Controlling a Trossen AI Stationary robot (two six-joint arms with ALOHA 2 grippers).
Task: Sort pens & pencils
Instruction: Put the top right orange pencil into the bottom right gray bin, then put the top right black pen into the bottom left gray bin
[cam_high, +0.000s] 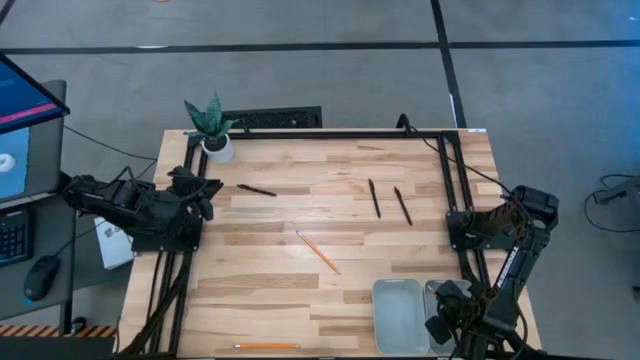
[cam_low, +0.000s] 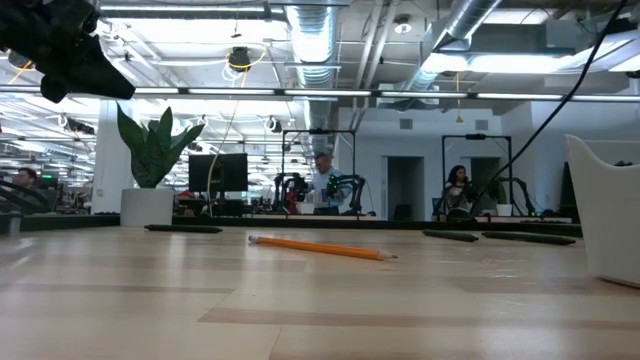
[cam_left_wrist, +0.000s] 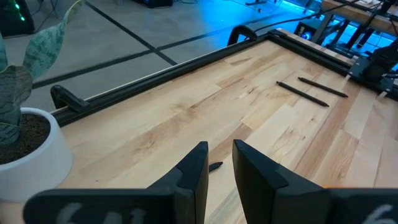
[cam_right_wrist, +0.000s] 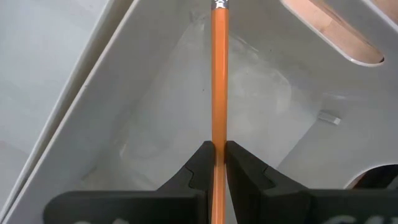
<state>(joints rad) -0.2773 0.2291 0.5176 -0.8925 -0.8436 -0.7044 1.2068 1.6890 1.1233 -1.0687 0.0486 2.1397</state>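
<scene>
Two orange pencils (cam_high: 317, 251) lie loose on the pale plank worktop (cam_high: 280, 300), one along the near edge and one at the middle, while a third stands clamped between the right gripper (cam_right_wrist: 219, 163)'s fingers inside the right-hand of two white bins (cam_high: 398, 315) at the near right corner. Farther back lie three black pens (cam_high: 374, 198), two right of centre and one left, near the left gripper (cam_left_wrist: 220, 171), whose fingers stand slightly parted, holding nothing. A potted plant (cam_high: 213, 127) marks the far left corner; beyond stretches an open workshop with ceiling ducts, monitors and seated people.

The left gripper (cam_left_wrist: 219, 165) hides most of one pen (cam_left_wrist: 215, 167); only its tip shows.
</scene>
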